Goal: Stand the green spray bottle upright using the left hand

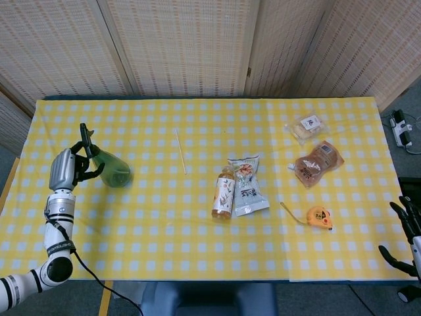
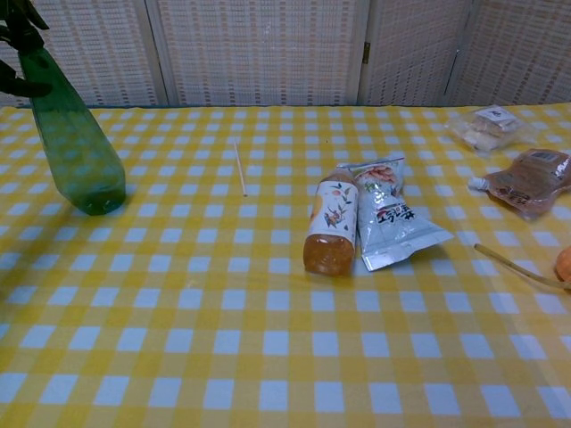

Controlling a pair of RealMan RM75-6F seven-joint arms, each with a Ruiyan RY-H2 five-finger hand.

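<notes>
Your left hand (image 1: pixel 66 170) grips the green spray bottle (image 2: pixel 75 154) at its neck near the worktop's (image 1: pixel 197 250) left edge; translucent, base down, long axis near vertical, nozzle up.

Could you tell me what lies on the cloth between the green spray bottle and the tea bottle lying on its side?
Only a thin wooden stick lies between the green spray bottle and the tea bottle; the rest is bare checked tablecloth. The head view shows it best.
</notes>
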